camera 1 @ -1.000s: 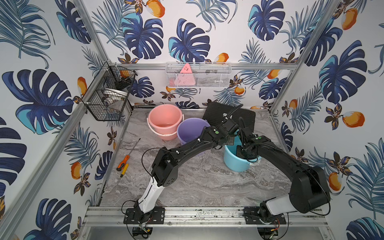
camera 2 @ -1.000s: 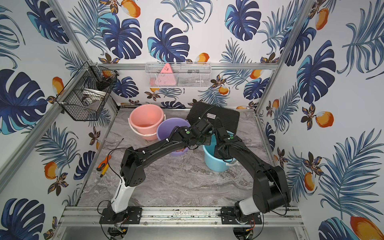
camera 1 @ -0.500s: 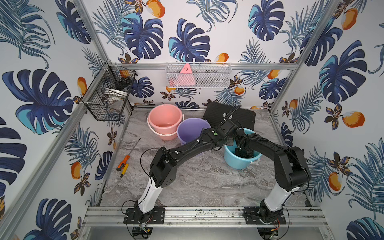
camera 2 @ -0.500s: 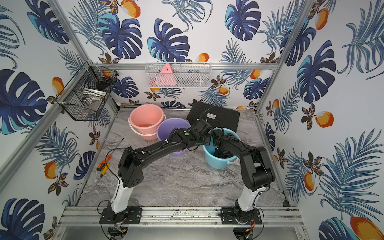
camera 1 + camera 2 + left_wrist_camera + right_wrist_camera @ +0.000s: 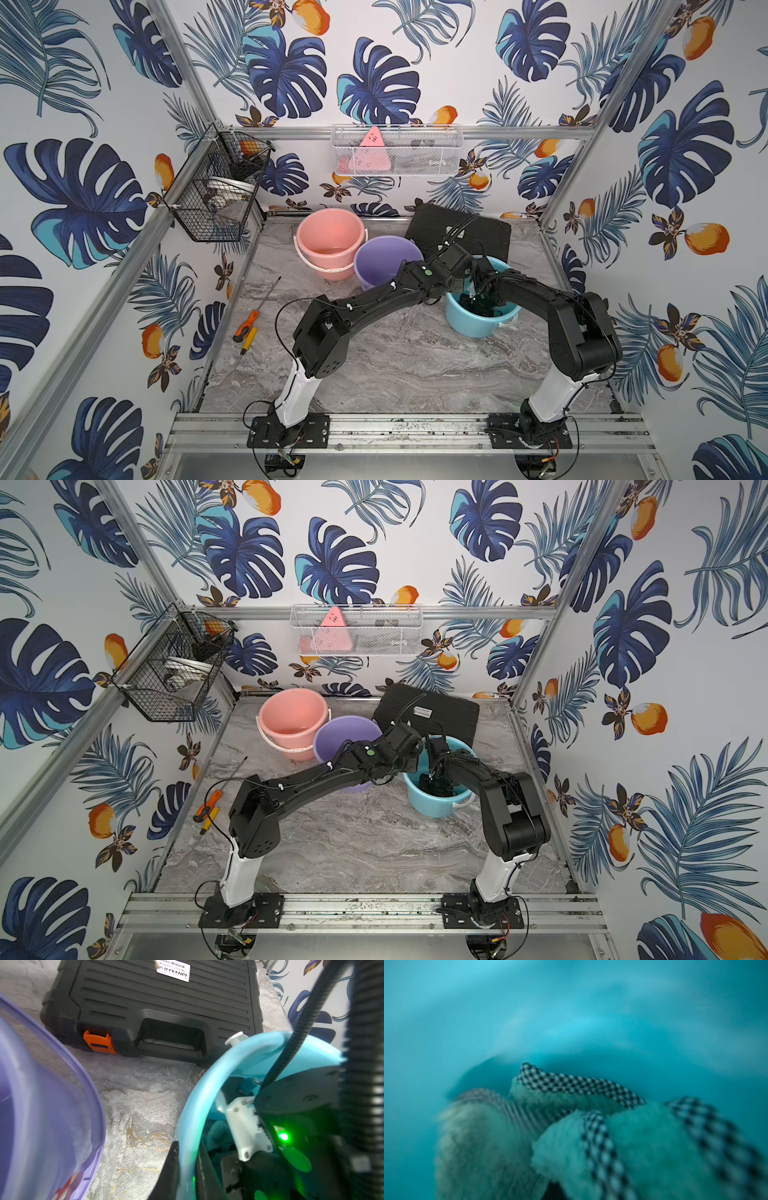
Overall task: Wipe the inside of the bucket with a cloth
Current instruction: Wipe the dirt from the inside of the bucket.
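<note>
On the grey marble table (image 5: 395, 365), the rim of the blue bucket (image 5: 478, 328), right of the middle in a top view, is pinched by the left gripper (image 5: 188, 1159), and the cloth (image 5: 643, 1147) is held tight inside it by the closed right gripper (image 5: 478, 303).

Marble tabletop (image 5: 395, 374) w/ pink bucket (image 5: 330, 243), purple bucket (image 5: 384, 257), blue bucket (image 5: 478, 326), blk case (image 5: 436, 224), 2 screwdrivers (image 5: 246, 326).

Pale green fluffy cloth (image 5: 654, 1147) with black-and-white checked trim, light blue plastic bucket (image 5: 478, 328), purple plastic bucket (image 5: 382, 253), pink plastic bucket (image 5: 328, 237), grey-veined marble bench (image 5: 415, 365).
</note>
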{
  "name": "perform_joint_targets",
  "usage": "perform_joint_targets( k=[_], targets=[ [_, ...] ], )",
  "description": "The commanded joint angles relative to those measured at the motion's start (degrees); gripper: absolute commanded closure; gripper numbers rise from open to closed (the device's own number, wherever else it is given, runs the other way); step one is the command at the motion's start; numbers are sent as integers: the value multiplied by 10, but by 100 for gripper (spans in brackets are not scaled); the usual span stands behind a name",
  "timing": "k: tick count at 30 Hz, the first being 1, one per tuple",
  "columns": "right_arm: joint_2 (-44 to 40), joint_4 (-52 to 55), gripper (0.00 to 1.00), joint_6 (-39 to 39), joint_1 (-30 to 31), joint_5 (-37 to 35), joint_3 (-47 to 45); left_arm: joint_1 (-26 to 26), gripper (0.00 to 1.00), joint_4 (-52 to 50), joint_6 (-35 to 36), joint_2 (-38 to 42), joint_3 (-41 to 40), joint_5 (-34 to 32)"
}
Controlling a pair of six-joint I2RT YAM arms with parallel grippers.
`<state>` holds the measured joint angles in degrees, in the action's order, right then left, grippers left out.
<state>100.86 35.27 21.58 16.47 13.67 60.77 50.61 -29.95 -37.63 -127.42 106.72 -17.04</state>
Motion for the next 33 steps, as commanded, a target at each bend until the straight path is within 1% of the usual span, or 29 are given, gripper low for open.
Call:
perform_joint_targets(
  k=[1,3,4,5,8,12,14,19,22,24,27,31,33],
  targets=[
    [-21,-66,100,-35,2,171,-11,10,100,-16,27,6,-8,-12],
    [-52,-84,100,-40,3,182,-16,14,100,-12,23,9,-17,-21],
    [-65,-87,100,-40,3,174,-16,15,100,-9,20,9,-20,-26],
    [-79,-86,100,-39,3,150,-14,16,100,-9,17,11,-26,-32],
    [-105,-61,100,-46,4,57,-5,20,100,11,8,24,-49,-43],
    [-105,-1,100,-45,10,-132,15,26,100,14,4,30,-54,-51],
    [-94,25,100,-30,9,-207,23,27,100,12,3,30,-51,-53],
    [-93,41,100,0,21,-337,19,28,100,12,3,29,-56,-52],
    [-75,63,100,26,22,-406,28,29,100,12,5,28,-57,-50],
    [-55,74,100,40,21,-426,32,29,100,14,7,28,-60,-48],
    [-16,81,100,57,20,-435,35,29,100,16,7,29,-64,-44],
    [52,81,100,72,18,-411,38,29,100,19,7,27,-69,-38],
    [79,90,100,78,18,-397,63,30,100,22,8,27,-73,-35]
  ],
)
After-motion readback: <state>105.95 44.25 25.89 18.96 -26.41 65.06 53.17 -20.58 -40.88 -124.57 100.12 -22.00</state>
